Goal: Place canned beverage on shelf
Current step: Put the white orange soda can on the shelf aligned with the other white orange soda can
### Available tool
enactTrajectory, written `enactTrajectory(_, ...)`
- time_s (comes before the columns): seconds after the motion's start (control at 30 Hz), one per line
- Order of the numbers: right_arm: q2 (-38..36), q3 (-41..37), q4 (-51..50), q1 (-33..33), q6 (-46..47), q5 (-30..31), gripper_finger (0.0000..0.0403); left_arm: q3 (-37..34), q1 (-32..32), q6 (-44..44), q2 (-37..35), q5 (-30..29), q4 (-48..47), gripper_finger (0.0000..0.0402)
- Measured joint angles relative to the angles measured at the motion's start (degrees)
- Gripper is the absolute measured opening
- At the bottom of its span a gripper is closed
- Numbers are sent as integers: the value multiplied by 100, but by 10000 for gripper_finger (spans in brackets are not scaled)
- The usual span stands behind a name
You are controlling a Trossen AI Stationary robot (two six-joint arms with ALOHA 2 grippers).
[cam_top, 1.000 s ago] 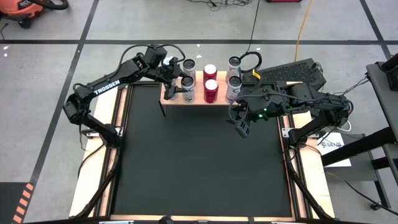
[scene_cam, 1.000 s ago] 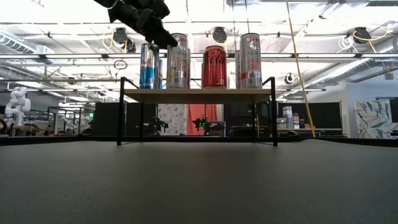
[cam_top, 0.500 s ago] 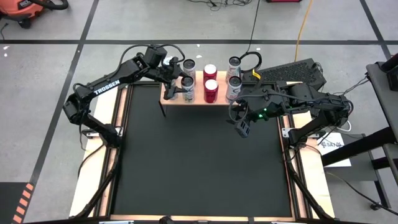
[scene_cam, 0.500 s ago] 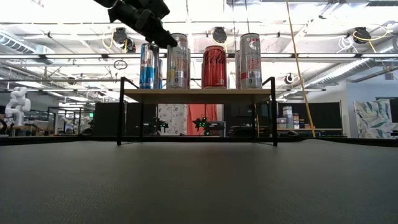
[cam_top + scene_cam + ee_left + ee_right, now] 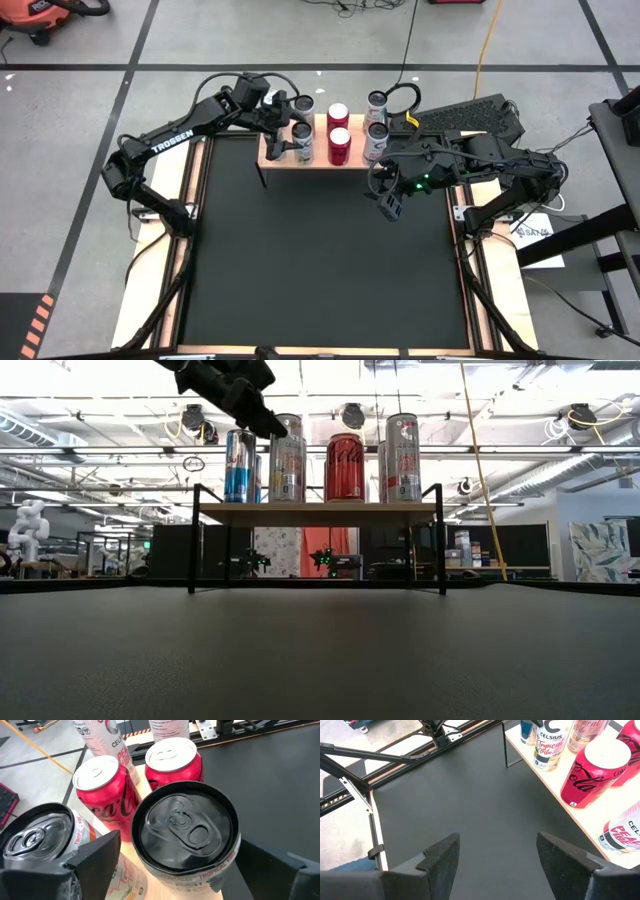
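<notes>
Two red cans (image 5: 339, 146) stand mid-shelf, one behind the other, with pale slim cans (image 5: 375, 140) toward the right end; the shelf (image 5: 322, 159), a light-wood board on thin black legs, sits at the far edge of the dark table (image 5: 320, 260). Nearest, the right gripper (image 5: 388, 207) hangs over the mat short of the shelf, fingers parted, holding nothing; farther, the left gripper (image 5: 175, 865) straddles the black-topped Celsius can (image 5: 186, 837) on the shelf's left part, its fingers (image 5: 97, 852) spread, apparently clear of the can's sides.

Both arms extended, fingers (image 5: 442, 855) apart
</notes>
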Motion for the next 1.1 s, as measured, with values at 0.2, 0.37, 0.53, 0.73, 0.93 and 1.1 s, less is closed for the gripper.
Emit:
enactTrajectory(0.2,0,1,1,2,-1,0,247,129,-48,-105,0,-25,-126,384)
enactTrajectory(0.37,0,0,0,1,3,0,247,405,-142,-299,-4,-148,-286,387)
enactTrajectory(0.53,0,1,1,2,5,0,247,733,-274,-362,-4,-206,-765,387)
enactTrajectory(0.73,0,1,0,1,1,0,247,1247,-449,-1184,-46,-191,-1355,387)
enactTrajectory(0.93,0,1,1,1,6,0,247,1399,-762,-1163,-494,-176,-2086,387)
enactTrajectory(1.1,0,1,1,0,4,0,247,1397,-1163,-1200,-876,-180,-2402,387)
